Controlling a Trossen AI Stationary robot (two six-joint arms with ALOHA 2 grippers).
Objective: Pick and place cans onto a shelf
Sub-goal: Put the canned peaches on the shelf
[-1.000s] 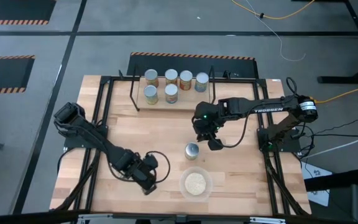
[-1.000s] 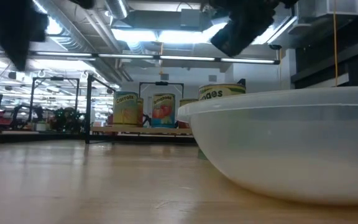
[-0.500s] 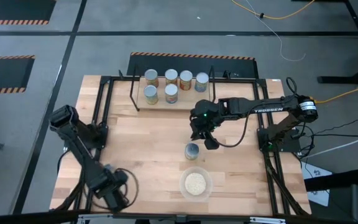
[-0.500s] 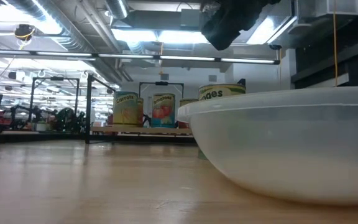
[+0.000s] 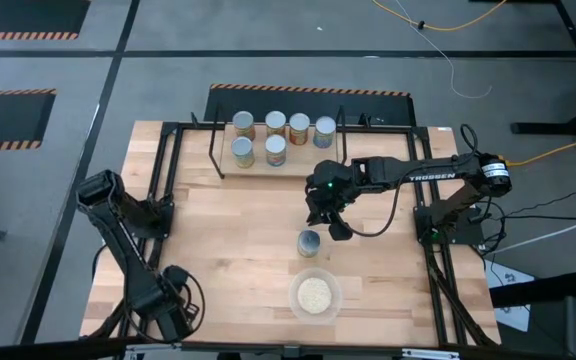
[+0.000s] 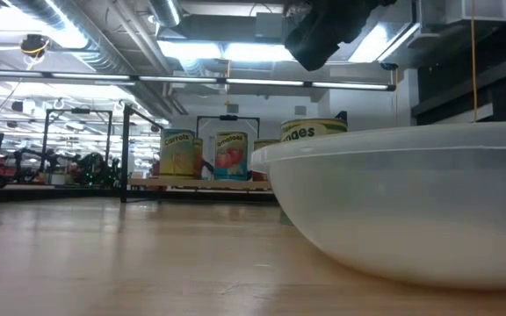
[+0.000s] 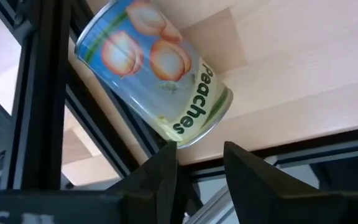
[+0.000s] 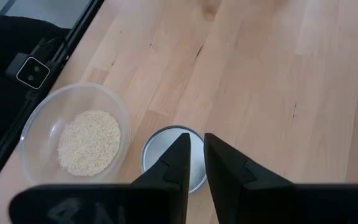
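Six cans stand on the shelf (image 5: 278, 138) at the table's far side. One can (image 5: 309, 241) with a silver top stands upright on the wood mid-table. My right gripper (image 5: 336, 230) hovers above it, fingers almost together (image 8: 196, 140), with the can's top (image 8: 166, 158) just beyond the tips. A blue peaches can (image 7: 154, 74) lies on its side on the wood beside a black frame rail. My left gripper (image 5: 173, 318) stands at the near left corner, pointing down. Its fingers (image 7: 197, 152) are apart, just short of the can's end, with nothing between them.
A clear bowl of pale grains (image 5: 314, 294) sits near the front edge, just nearer than the upright can, and fills the right half of the low view (image 6: 393, 202). Black frame rails (image 5: 168, 200) run along the table's left and right sides. Bare wood lies between the shelf and the upright can.
My left gripper has swung from the near middle of the table, beside the bowl, to the near left corner, rolling its wrist as it went. My right gripper has stayed over the upright can and tipped slightly.
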